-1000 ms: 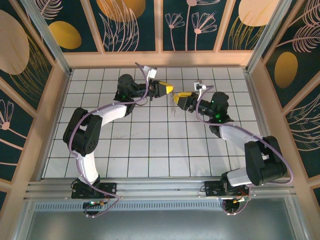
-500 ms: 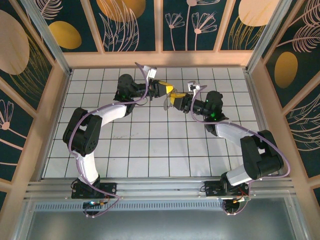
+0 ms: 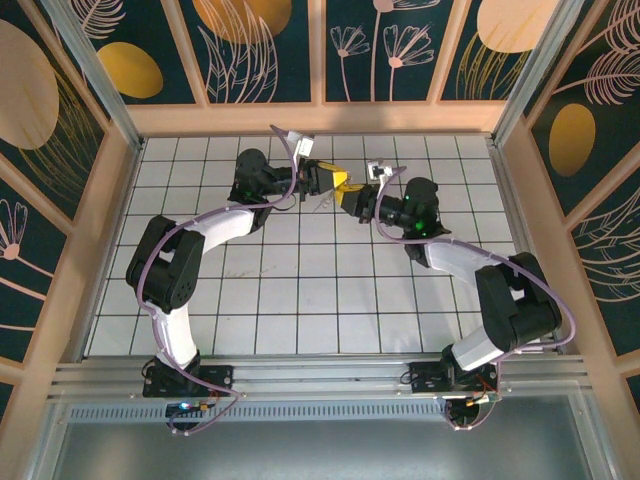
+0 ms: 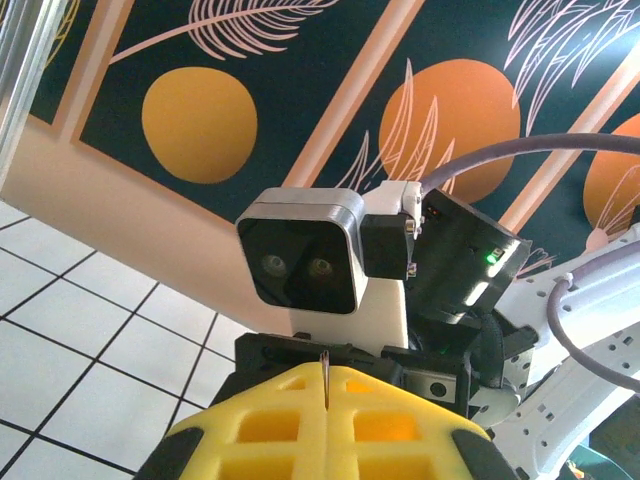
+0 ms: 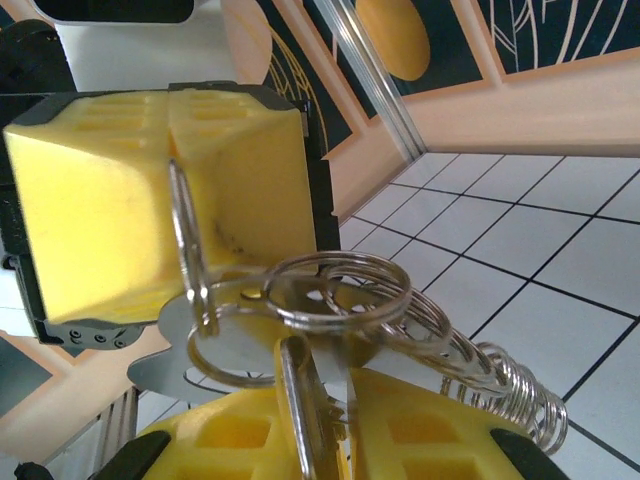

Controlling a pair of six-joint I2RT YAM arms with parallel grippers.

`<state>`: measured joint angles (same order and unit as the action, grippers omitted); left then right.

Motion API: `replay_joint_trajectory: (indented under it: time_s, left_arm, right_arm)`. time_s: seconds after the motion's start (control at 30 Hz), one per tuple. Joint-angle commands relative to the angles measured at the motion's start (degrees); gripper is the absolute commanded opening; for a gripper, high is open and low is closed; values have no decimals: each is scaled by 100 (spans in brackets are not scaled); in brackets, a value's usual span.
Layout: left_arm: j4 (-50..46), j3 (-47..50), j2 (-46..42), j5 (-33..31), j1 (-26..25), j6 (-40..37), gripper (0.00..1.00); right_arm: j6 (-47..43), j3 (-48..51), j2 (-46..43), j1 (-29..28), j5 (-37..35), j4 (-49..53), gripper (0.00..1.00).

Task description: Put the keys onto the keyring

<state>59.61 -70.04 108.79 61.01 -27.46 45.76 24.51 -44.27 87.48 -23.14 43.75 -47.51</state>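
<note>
1. Left pincer (image 5: 168, 190): pads pressed together on the edge of one upright loop of the keyring (image 5: 185, 240). Only a thin sliver of metal sits in the seam. Risk: a sideways tug from the other arm could twist the loop out.
2. Between the arms, the cluster hangs in the air above the far middle of the worktop (image 5: 560, 250). Several split loops are interlinked, and a flat silvery blade, probably the key (image 5: 165, 355), lies behind and under them. Risk: I cannot tell which loop carries which, so the blade may get pushed onto the wrong loop or jam across two.
3. Coil (image 5: 510, 395): it trails off to the right of the loops, loose. Risk: it could swing and snag a pad.
4. Right pincer (image 5: 320, 425): narrow, with a lower ring (image 5: 298, 400) standing between its pads and a dark slit beside it. I cannot tell whether it is clamped. Risk: if the grip is partial, the ring tips flat or slips, and the whole cluster then hangs on the left grip alone.
5. The pincers are almost touching. Risk: pad-to-pad contact could knock the work free.
</note>
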Motion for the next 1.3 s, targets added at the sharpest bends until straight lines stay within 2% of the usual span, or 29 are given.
replay_joint_trajectory:
  time_s: [0.0,0.23,0.4,0.57,0.9,1.27]
  left_arm:
    - [331,-36,-234,33,-49,65,0]
    - [415,30,-242,-106,-57,74,0]
    - [677,121,-239,-256,-53,199,0]
    - [772,131,-217,-248,-55,263,0]
    - [825,149,-222,-213,-56,296,0]
    - [908,157,-229,-210,-57,357,0]
  right_arm:
    - [-59,-231,86,-95,93,-155,18]
    - [-227,-27,-120,-34,-40,99,18]
    - [-217,248,-409,115,-110,149,23]
    - [-190,473,-751,254,-171,169,27]
    - [-168,596,-1314,461,-234,257,28]
    - [136,330,-1111,490,-420,15,26]
